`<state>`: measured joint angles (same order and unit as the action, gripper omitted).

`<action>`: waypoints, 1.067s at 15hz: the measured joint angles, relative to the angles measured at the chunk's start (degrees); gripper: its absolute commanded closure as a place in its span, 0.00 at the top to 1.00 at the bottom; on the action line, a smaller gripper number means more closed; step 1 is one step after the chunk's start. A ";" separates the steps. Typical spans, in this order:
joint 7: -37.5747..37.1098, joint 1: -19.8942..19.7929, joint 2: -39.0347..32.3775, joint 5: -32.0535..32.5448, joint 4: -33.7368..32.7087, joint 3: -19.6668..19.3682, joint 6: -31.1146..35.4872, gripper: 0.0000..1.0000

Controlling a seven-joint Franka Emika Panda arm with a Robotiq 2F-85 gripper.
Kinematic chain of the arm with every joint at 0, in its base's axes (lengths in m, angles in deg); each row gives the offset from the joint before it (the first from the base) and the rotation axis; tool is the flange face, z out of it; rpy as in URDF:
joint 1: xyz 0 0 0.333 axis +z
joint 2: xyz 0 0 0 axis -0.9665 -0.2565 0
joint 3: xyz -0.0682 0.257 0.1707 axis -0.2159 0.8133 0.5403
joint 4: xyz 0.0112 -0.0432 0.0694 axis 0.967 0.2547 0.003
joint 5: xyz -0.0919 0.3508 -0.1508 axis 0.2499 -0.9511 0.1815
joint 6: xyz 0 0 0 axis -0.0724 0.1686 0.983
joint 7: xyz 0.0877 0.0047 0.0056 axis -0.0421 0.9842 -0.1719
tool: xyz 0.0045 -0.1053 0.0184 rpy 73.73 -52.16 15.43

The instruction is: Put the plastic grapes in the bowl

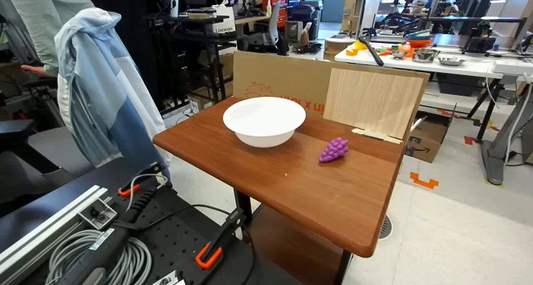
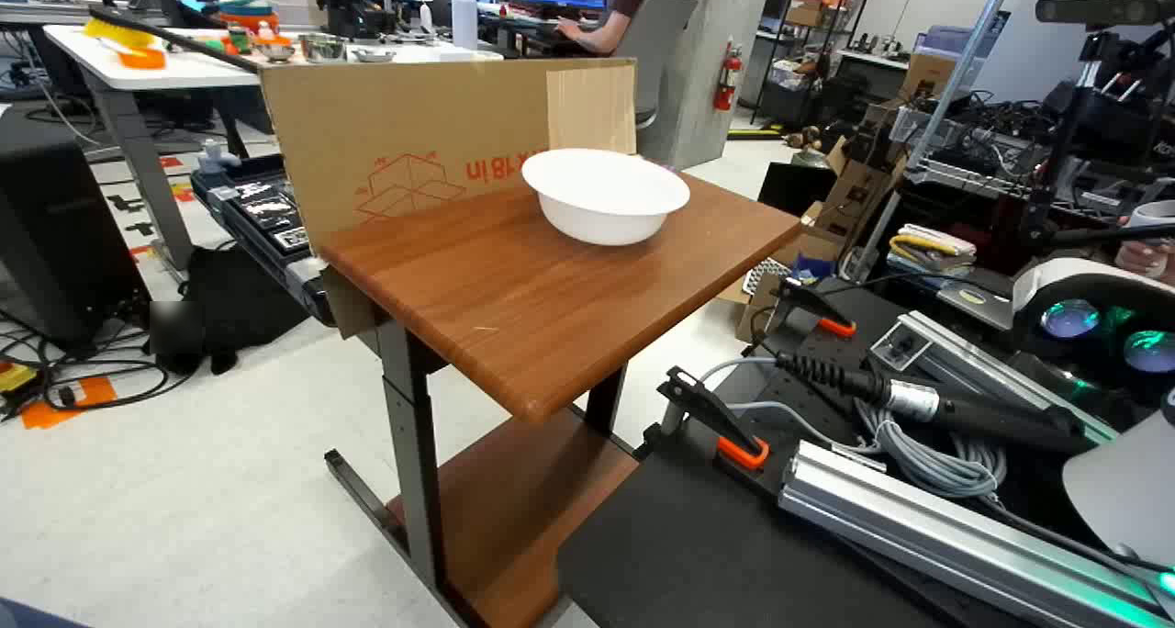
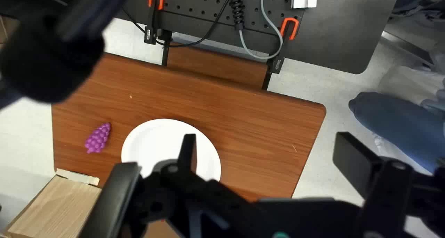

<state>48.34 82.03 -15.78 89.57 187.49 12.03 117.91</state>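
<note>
The purple bunch of plastic grapes lies on the brown table, apart from the bowl. It also shows at the left in the wrist view. In an exterior view the bowl hides nearly all of it. The wide white bowl stands upright on the table; it shows in an exterior view and in the wrist view, partly behind a finger. No grapes show in the bowl. My gripper is in the wrist view only, high above the table, fingers wide apart with nothing between them.
A cardboard sheet with a wood-grain panel stands along one table edge. A black bench with orange-tipped clamps, a metal rail and coiled cable is on the opposite side. A jacket hangs on a chair nearby.
</note>
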 measured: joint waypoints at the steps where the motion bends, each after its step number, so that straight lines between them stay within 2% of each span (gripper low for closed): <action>1: 0.00 0.00 0.00 0.00 -0.01 0.00 0.00 1.00; 13: -0.02 0.00 0.00 0.00 0.02 0.00 0.03 1.00; 16: -2.23 -0.06 -0.05 -0.06 -0.36 -0.20 1.41 1.00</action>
<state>46.11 81.97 -15.83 89.51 187.12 11.83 119.32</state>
